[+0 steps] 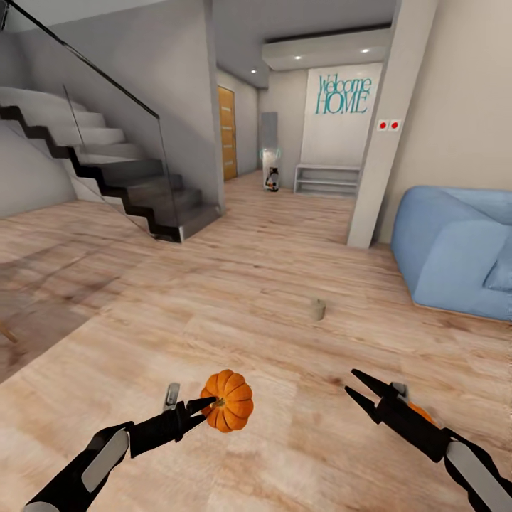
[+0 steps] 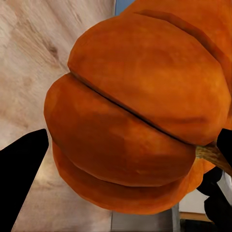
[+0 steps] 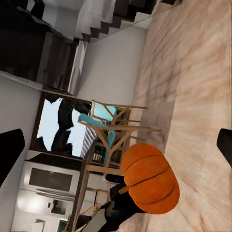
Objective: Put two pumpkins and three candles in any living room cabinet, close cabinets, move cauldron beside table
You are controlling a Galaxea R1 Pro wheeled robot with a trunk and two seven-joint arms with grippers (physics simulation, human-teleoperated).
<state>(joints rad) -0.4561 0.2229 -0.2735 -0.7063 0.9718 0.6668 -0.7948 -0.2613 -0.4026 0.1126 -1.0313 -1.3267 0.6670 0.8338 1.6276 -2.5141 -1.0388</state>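
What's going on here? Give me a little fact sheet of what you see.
left end effector: shut on pumpkin, held above floor
right end effector: open, holding nothing
candle: upright on wood floor, ahead of the arms
sofa: blue, at right
stairs: at left
wall sign: "Welcome HOME"

Home: staircase (image 1: 121,178), sofa (image 1: 455,249)

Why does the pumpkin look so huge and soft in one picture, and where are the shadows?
Left wrist view: the pumpkin sits right against the lens in the left tool, so it looms large, its facets showing. Head view: even light, a broad dim patch on the floor at the left, only a faint shadow under the candle. Right wrist view: the window glares pale.
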